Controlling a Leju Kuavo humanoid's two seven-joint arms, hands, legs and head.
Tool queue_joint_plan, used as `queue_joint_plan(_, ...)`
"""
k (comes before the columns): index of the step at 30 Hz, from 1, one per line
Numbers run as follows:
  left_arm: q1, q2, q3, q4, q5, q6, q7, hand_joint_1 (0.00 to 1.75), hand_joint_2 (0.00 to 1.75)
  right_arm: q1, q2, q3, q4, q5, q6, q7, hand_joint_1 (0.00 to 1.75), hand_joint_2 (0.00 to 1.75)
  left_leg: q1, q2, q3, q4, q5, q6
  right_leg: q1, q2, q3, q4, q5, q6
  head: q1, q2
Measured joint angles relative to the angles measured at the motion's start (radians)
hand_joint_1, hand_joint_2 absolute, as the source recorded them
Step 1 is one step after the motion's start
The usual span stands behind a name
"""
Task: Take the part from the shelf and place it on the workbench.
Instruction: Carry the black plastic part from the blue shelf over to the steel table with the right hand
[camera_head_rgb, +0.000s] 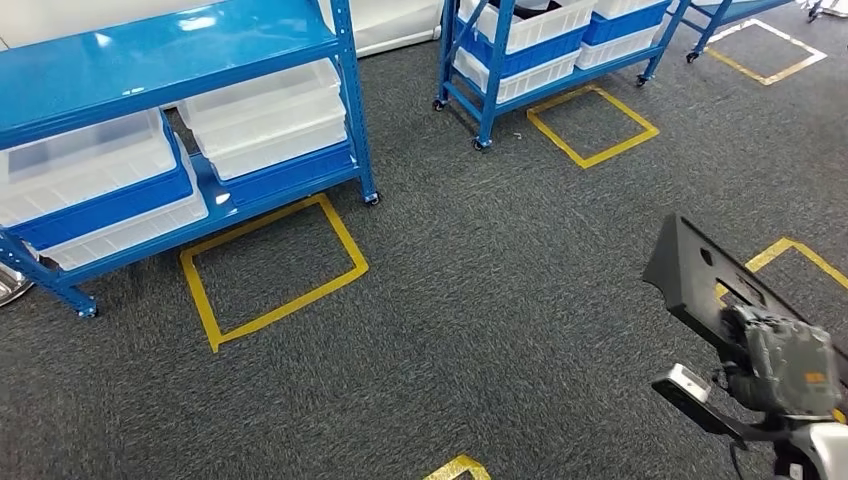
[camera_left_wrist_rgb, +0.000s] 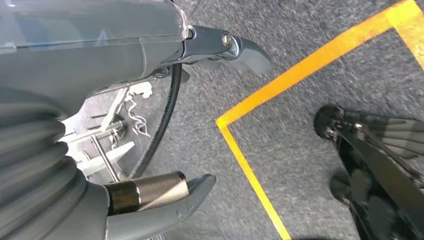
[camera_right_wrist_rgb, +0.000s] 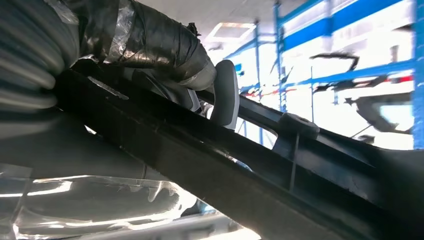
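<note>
from the head view, dark grey carpet (camera_head_rgb: 480, 300) spreads across the floor, marked with yellow tape squares (camera_head_rgb: 272, 270). a blue shelf rack (camera_head_rgb: 170, 110) stands at the upper left, holding white and blue bins (camera_head_rgb: 265, 125) on its tiers, with one tape square on the floor in front of it. a second blue rack on casters (camera_head_rgb: 530, 55) stands further back, near another tape square. between the racks and the robot lies a broad stretch of open carpet. at the lower right the right hand (camera_head_rgb: 780, 365) holds a flat black part (camera_head_rgb: 700, 275) tilted up above the floor, well apart from both racks.

in the left wrist view, the left hand (camera_left_wrist_rgb: 165, 120) hangs over carpet and a yellow tape corner (camera_left_wrist_rgb: 235, 125); its thumb and fingers (camera_left_wrist_rgb: 245, 52) are spread with nothing between them.

in the right wrist view, the black part (camera_right_wrist_rgb: 240, 165) crosses the picture as a long dark ribbed bar, and the right hand's fingers (camera_right_wrist_rgb: 165, 45) wrap over its edge, a grey fingertip (camera_right_wrist_rgb: 225, 95) pressed against it. blue racking (camera_right_wrist_rgb: 345, 70) shows bright and blurred behind.
</note>
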Motion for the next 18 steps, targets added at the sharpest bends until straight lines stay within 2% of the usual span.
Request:
queue_joint_plan(1,0.004,-0.009,0.000,0.000,0.018,0.007,-0.003,0.00,1.75,0.036,-0.001,-0.030,-0.021,0.001,-0.006,-0.001,1.75,1.75,-0.001,0.017,0.000,-0.003,0.002,0.004,0.001,-0.034,-0.023,0.054,-0.034,0.001,0.001,0.000)
queue_joint_plan(2,0.009,-0.018,0.000,0.000,0.038,0.014,-0.006,0.00,1.75,0.075,-0.001,-0.061,-0.044,0.003,-0.011,-0.002,1.75,1.75,-0.002,0.032,-0.001,-0.004,0.002,0.007,0.001,-0.057,-0.051,0.118,-0.069,0.004,0.002,0.000)
queue_joint_plan(3,0.013,-0.026,0.000,0.000,0.059,0.022,-0.009,0.00,1.75,0.118,0.001,-0.090,-0.068,0.007,-0.015,-0.002,1.75,1.75,-0.003,0.047,-0.002,-0.003,0.002,0.008,0.000,-0.068,-0.073,0.175,-0.095,0.007,0.002,0.000)
queue_joint_plan(4,0.017,-0.035,-0.001,0.000,0.081,0.030,-0.012,0.00,1.75,0.165,0.004,-0.120,-0.094,0.010,-0.018,-0.003,1.75,1.75,-0.004,0.061,-0.003,-0.003,0.001,0.008,-0.002,-0.073,-0.082,0.206,-0.105,0.010,0.002,0.000)
queue_joint_plan(5,0.019,-0.043,-0.001,0.000,0.104,0.038,-0.016,0.00,1.75,0.214,0.011,-0.152,-0.122,0.012,-0.018,-0.005,1.75,1.75,-0.004,0.075,-0.003,-0.002,-0.001,0.006,-0.005,-0.078,-0.070,0.200,-0.097,0.013,0.002,0.000)
queue_joint_plan(6,0.021,-0.052,-0.002,0.000,0.125,0.045,-0.019,0.00,1.75,0.259,0.019,-0.185,-0.149,0.014,-0.018,-0.011,1.75,1.75,-0.004,0.089,-0.003,0.000,-0.004,0.004,-0.007,-0.085,-0.039,0.156,-0.075,0.015,0.002,0.000)
queue_joint_plan(8,0.023,-0.067,-0.007,0.000,0.160,0.057,-0.023,0.00,1.75,0.332,0.043,-0.252,-0.204,0.014,-0.015,-0.027,1.75,1.75,-0.007,0.115,-0.002,0.008,-0.013,-0.006,-0.007,-0.122,0.046,0.022,-0.029,0.016,0.002,0.000)
queue_joint_plan(9,0.024,-0.073,-0.010,0.000,0.174,0.060,-0.025,0.00,1.75,0.358,0.056,-0.281,-0.228,0.014,-0.013,-0.037,1.75,1.75,-0.009,0.127,0.000,0.012,-0.019,-0.013,-0.006,-0.136,0.074,-0.024,-0.018,0.012,0.002,0.000)
queue_joint_plan(10,0.024,-0.077,-0.014,0.001,0.187,0.064,-0.026,0.00,1.75,0.379,0.069,-0.307,-0.249,0.014,-0.009,-0.047,1.75,1.75,-0.011,0.139,0.004,0.015,-0.025,-0.020,-0.003,-0.143,0.086,-0.046,-0.015,0.006,0.001,0.000)
queue_joint_plan(12,0.022,-0.084,-0.021,0.001,0.218,0.073,-0.029,0.00,1.75,0.416,0.097,-0.352,-0.283,0.017,0.004,-0.067,1.75,1.75,-0.012,0.161,0.014,0.014,-0.030,-0.032,0.000,-0.125,0.082,-0.048,-0.014,-0.010,0.000,0.000)
queue_joint_plan(13,0.020,-0.088,-0.025,0.001,0.238,0.082,-0.031,0.00,1.75,0.434,0.114,-0.375,-0.298,0.020,0.014,-0.079,1.75,1.75,-0.010,0.162,0.018,0.016,-0.034,-0.038,-0.001,-0.114,0.081,-0.050,-0.012,-0.017,0.000,0.000)
queue_joint_plan(14,0.019,-0.094,-0.030,0.001,0.261,0.092,-0.033,0.00,1.75,0.450,0.134,-0.401,-0.316,0.023,0.025,-0.095,1.75,1.75,-0.009,0.147,0.016,0.027,-0.047,-0.043,-0.003,-0.104,0.080,-0.052,-0.009,-0.024,0.000,0.000)
queue_joint_plan(15,0.019,-0.101,-0.035,0.001,0.283,0.103,-0.036,0.00,1.75,0.464,0.157,-0.427,-0.335,0.025,0.036,-0.114,1.75,1.75,-0.007,0.122,0.006,0.057,-0.072,-0.048,-0.005,-0.095,0.078,-0.054,-0.006,-0.031,-0.001,0.000)
queue_joint_plan(17,0.021,-0.117,-0.045,0.001,0.312,0.119,-0.040,0.00,1.75,0.488,0.203,-0.479,-0.374,0.021,0.052,-0.149,1.75,1.75,-0.004,0.067,-0.043,0.171,-0.144,-0.052,-0.003,-0.076,0.072,-0.055,-0.002,-0.041,-0.001,0.000)
queue_joint_plan(18,0.022,-0.124,-0.050,0.001,0.322,0.123,-0.041,0.00,1.75,0.497,0.225,-0.502,-0.389,0.018,0.061,-0.166,1.75,1.75,-0.004,0.056,-0.071,0.236,-0.173,-0.051,0.000,-0.064,0.069,-0.055,0.000,-0.044,-0.001,0.000)
